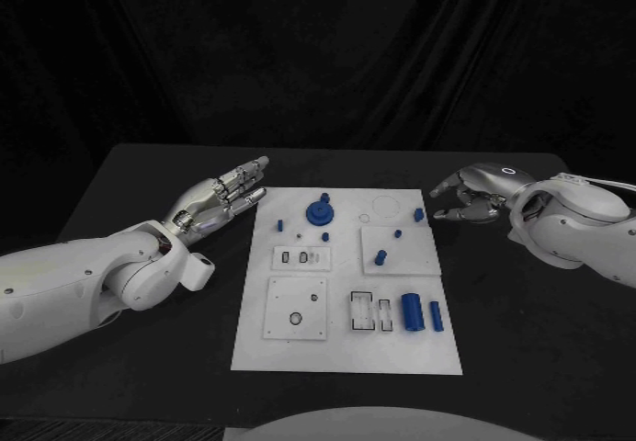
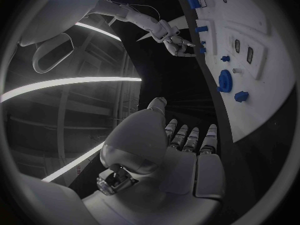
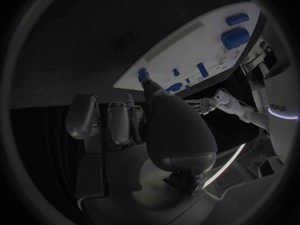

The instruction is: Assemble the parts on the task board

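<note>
Left hand (image 1: 222,196) flat, fingers apart, holding nothing, hovering over the desk (image 1: 146,184) just left of the board (image 1: 347,354). Right hand (image 1: 471,193) empty, fingers loosely curled, just right of the board's far corner beside a small peg (image 1: 419,215). Parts look light, rigid, slick plastic; take pegs by their sides. Big gear (image 1: 318,213) sits far-centre on the board.

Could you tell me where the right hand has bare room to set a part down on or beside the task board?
The task board is bare along its near edge, below the two blue cylinders. Black table lies bare beside the board's right edge, nearer than the right hand. The far half is crowded round the blue gear and small pegs.
</note>
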You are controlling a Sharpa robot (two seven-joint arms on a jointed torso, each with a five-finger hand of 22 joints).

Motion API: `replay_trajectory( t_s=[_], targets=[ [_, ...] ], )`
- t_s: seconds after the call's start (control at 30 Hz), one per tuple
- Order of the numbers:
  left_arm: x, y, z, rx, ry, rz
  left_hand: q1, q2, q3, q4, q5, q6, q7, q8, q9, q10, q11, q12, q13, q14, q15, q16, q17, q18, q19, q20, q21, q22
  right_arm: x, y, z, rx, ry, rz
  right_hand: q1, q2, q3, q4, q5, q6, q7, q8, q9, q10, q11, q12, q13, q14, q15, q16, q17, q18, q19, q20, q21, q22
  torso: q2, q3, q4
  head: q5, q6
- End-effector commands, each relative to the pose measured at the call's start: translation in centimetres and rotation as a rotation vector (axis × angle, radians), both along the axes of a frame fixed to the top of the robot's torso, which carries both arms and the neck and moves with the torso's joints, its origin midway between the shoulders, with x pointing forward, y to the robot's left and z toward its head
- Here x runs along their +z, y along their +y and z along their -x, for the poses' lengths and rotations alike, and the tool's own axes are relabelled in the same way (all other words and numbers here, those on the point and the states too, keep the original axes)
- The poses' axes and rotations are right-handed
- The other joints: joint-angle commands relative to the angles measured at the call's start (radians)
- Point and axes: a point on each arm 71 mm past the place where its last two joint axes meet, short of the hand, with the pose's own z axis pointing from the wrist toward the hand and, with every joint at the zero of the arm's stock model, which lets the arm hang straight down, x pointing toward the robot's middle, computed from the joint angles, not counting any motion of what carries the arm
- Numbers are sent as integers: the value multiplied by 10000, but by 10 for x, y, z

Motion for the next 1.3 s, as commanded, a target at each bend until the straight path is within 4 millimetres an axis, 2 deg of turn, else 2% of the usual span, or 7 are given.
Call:
replay_trajectory(
  t_s=[0.03,0.13,0.53,0.77,1.03,1.2,1.3],
  targets=[
    [1,-2,1,-144,-70,135,68,0,-12,-74,67,-6,39,27,6,-19,60,39,10,-22,82,-36,-12,110,16,67,59,18,-3,1,0,90,-92,-60,99,-15,-12,-40,8,-14,34,10,14,167,-60,-62,697,463,-98,-80,-49,135,74,-6,-48,1273,-8,-1,22,-19,16],
    [1,-1,1,-142,-69,134,68,0,-12,-74,67,-6,39,27,6,-19,60,39,10,-22,82,-36,-12,110,16,67,59,18,-5,1,-1,107,-62,-46,119,-14,-10,-45,9,3,45,18,18,164,-55,-71,689,461,-96,-100,-69,140,66,-6,-81,1263,-7,3,40,-42,15],
    [0,-1,1,-156,-54,134,72,1,-5,-86,70,-8,37,26,6,-20,62,36,9,-22,86,-36,-12,110,15,70,58,17,-10,6,-3,233,-66,-59,214,-16,-2,-73,22,109,85,67,44,157,-27,-87,674,457,-79,-162,-134,149,56,3,-165,1239,-9,-4,23,-23,5],
    [0,-1,1,-169,-34,132,72,1,-5,-86,70,-8,37,26,6,-20,62,36,9,-22,86,-36,-12,110,15,70,58,17,-13,7,-3,241,28,-32,278,4,13,-86,113,162,110,85,56,149,-9,-98,664,459,-66,-194,-169,155,50,13,-220,1225,-6,-6,22,-28,43],
    [0,-1,0,-181,-22,130,75,1,5,-103,73,-6,35,25,6,-21,64,35,9,-22,90,-36,-12,110,19,74,61,18,-16,11,-4,348,67,-50,304,18,3,-72,196,345,148,164,105,147,20,-94,664,464,-44,-224,-206,160,48,32,-288,1209,-11,-10,23,-100,140],
    [0,-1,0,-189,-17,130,75,1,5,-103,73,-6,35,25,6,-21,64,35,9,-22,90,-36,-12,110,19,74,61,18,-18,13,-4,396,71,-60,306,19,-1,-67,204,384,153,181,117,159,24,-62,690,465,-41,-231,-215,164,44,35,-313,1203,-12,-9,45,-142,93],
    [0,-1,0,-195,-8,129,75,1,5,-103,73,-6,35,25,6,-21,64,35,9,-22,90,-36,-12,110,19,74,61,18,-19,14,-4,426,77,-66,306,19,-1,-67,204,384,153,181,117,159,24,-62,690,465,-41,-231,-215,164,44,35,-313,1203,-14,-10,34,-153,59]
  ],
)
